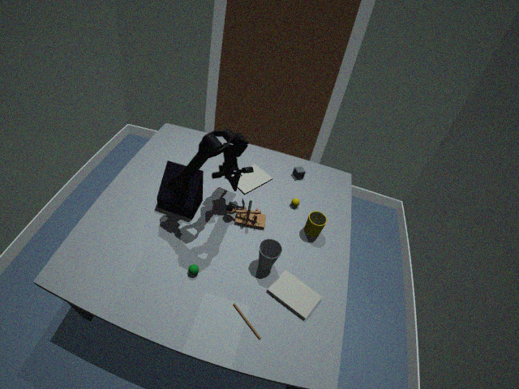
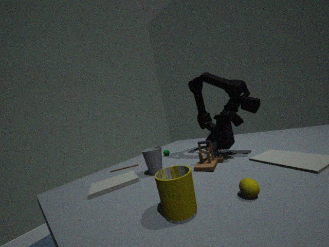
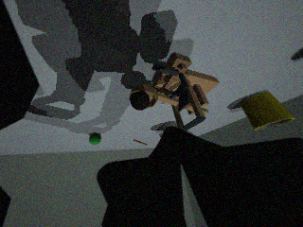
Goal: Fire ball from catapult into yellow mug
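The wooden catapult (image 1: pixel 258 220) (image 2: pixel 205 166) (image 3: pixel 204 83) stands mid-table, its dark cup end on the arm-base side and its other end roughly toward the yellow mug (image 1: pixel 314 228) (image 2: pixel 177 197) (image 3: pixel 265 110), which is upright. I cannot make out a ball in the cup. A yellow ball (image 1: pixel 295 203) (image 2: pixel 249 188) lies on the table near the mug. A green ball (image 1: pixel 193 270) (image 2: pixel 166 152) (image 3: pixel 95 138) lies on the far side of the catapult from the white panel. My gripper (image 1: pixel 235 186) (image 3: pixel 170 130) is shut and empty, raised above the table near the catapult's cup end.
A grey cup (image 1: pixel 267 257) (image 2: pixel 154 161) stands near the catapult. A thick pale slab (image 1: pixel 295 295) (image 2: pixel 114 185) and a thin stick (image 1: pixel 246 321) (image 2: pixel 124 168) lie beyond it. A flat white panel (image 1: pixel 256 180) (image 2: pixel 292 160) and a small grey cube (image 1: pixel 298 172) are on the opposite side.
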You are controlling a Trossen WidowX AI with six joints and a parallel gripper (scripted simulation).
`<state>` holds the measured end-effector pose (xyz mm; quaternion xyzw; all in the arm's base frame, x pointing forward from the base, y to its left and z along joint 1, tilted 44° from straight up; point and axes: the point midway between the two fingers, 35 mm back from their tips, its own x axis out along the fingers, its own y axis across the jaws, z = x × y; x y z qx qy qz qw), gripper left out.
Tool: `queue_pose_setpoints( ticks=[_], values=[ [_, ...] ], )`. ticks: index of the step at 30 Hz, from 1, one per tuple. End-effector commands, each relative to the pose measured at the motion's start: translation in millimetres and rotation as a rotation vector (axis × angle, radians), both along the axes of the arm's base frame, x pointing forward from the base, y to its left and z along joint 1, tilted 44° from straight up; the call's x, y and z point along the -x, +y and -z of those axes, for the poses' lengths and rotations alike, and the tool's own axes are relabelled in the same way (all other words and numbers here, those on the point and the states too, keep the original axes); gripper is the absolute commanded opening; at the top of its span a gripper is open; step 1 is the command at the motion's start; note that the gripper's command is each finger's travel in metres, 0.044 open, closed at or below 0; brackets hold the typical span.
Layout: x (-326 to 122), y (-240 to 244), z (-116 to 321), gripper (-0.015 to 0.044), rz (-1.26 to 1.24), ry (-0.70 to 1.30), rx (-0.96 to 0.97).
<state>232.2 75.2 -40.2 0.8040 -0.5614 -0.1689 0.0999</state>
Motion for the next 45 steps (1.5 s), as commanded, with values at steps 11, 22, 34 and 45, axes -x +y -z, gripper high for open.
queue_pose_setpoints(
  ticks=[11, 22, 34, 45],
  values=[
    [4, -9, 4, 0.0000, -0.025, 0.044, 0.045],
    [3, -20, 19, 0.0000, -0.025, 0.045, 0.044],
    [2, -33, 34, 0.0000, -0.026, 0.045, 0.044],
    [3, -46, 47, 0.0000, -0.026, 0.044, 0.045]
  ],
)
